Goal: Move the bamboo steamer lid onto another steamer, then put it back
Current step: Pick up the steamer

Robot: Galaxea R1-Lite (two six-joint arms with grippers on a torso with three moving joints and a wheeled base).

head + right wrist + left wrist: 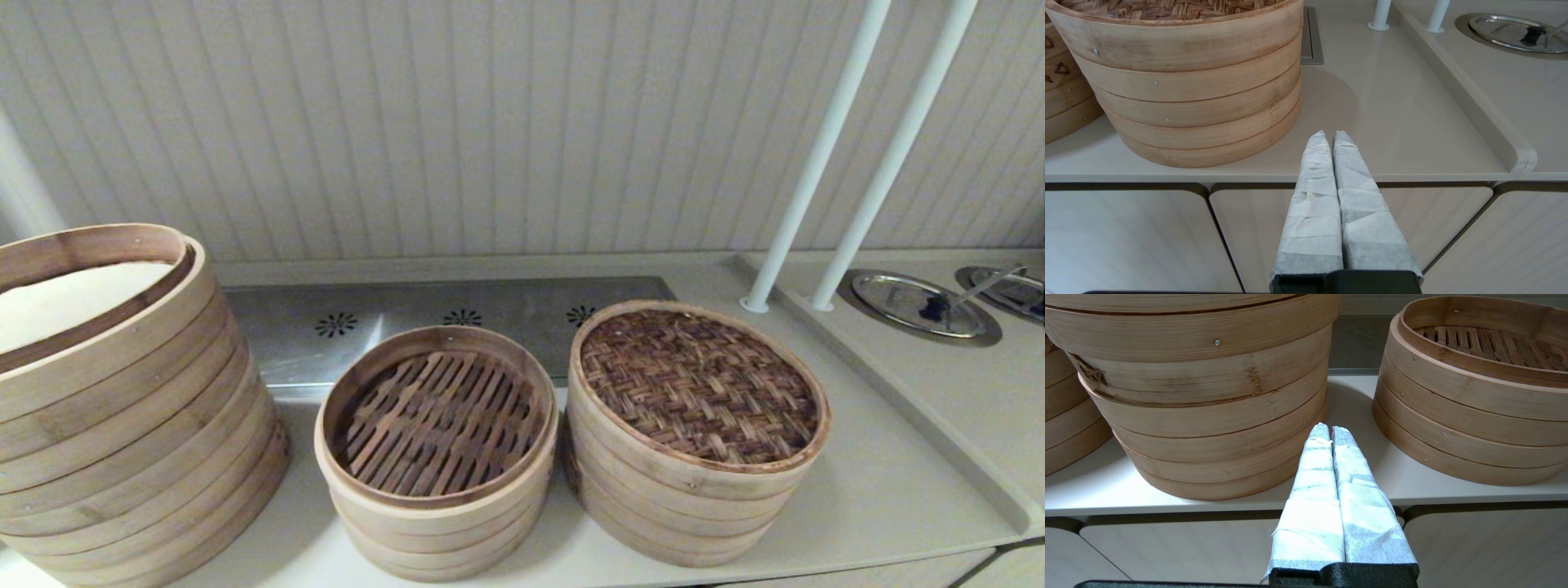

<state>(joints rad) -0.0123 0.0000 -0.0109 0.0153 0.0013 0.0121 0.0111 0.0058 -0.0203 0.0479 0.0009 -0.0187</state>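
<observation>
Bamboo steamer lid (698,384) sitting on the right-hand steamer (678,498), slatted basket (437,425) lying empty at centre frame; left gripper (1327,430) and right gripper (1329,136) idling pressed together.

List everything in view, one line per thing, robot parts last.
Woven dark brown bamboo steamer lid: one, on the right-hand pale bamboo steamer stack.
Slat-floored open bamboo basket: one, pale, middle of the beige counter.
Large tall bamboo stack: one, pale, far left.
Steel vent panel: one, behind the baskets.
White poles: two, right rear.
Round steel lids: two, far right.
Left gripper: shut, white-wrapped, before the counter edge.
Right gripper: shut, white-wrapped, right of the lidded stack.
</observation>
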